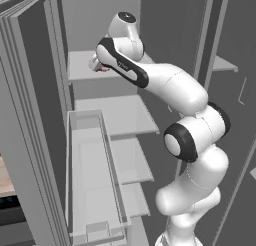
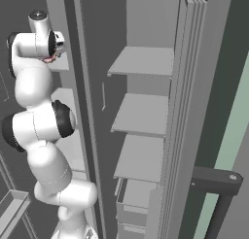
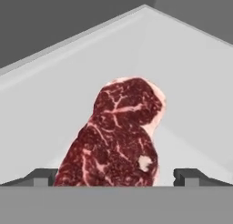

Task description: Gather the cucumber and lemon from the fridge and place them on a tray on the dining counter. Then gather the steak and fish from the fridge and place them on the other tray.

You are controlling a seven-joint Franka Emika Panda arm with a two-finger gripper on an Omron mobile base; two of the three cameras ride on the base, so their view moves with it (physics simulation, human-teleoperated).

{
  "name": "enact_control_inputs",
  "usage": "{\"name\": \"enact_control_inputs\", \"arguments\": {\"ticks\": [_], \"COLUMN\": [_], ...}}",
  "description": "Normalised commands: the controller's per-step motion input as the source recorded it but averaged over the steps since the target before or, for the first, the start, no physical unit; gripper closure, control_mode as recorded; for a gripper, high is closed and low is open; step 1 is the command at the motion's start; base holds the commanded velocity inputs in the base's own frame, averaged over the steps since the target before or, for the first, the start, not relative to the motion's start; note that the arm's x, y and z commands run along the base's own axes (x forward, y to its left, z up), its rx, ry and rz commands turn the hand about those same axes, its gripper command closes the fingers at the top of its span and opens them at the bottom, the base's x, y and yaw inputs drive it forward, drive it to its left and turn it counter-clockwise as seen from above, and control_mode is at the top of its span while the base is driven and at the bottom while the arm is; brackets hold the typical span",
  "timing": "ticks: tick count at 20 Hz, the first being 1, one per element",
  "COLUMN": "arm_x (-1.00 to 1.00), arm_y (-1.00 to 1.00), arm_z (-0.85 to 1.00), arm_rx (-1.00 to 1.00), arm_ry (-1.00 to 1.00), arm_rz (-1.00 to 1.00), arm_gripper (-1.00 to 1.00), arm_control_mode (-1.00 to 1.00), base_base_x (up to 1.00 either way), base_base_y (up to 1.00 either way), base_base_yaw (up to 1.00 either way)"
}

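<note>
The arm is reaching deep into the open fridge [image 1: 30, 115], up to the top shelf [image 1: 80, 65], and this looks like the steak leg of the job. The steak [image 3: 120, 136] lies flat on that white shelf, dead centre in the hand view, running from six o'clock up toward twelve. The gripper [image 3: 116, 178] is spread wide, one dark tip at eight o'clock, the other at four, the meat sitting between them but not pinched yet. Next call, I'd say: ease forward a touch, then close on the near end. From the left base view, a sliver of red peeks out at ten o'clock beside the wrist. The lower shelves look bare, door bins [image 1: 95, 190] too.
</note>
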Motion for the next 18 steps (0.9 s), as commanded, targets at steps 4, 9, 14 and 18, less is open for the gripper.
{"name": "enact_control_inputs", "arguments": {"ticks": [4, 9, 14, 18], "arm_x": [0.23, 0.15, 0.00, -0.04], "arm_y": [0.15, 0.15, 0.06, 0.00], "arm_z": [-0.12, -0.20, -0.28, -0.29], "arm_rx": [-0.03, -0.04, -0.04, -0.01], "arm_ry": [0.04, 0.06, 0.08, 0.04], "arm_rz": [0.00, 0.00, 0.00, 0.00], "arm_gripper": [-1.00, 1.00, 1.00, 1.00], "arm_control_mode": [-1.00, -1.00, -1.00, -1.00], "base_base_x": [0.00, 0.00, 0.00, 0.00], "base_base_y": [0.00, 0.00, 0.00, 0.00], "base_base_yaw": [0.00, 0.00, 0.00, 0.00]}}
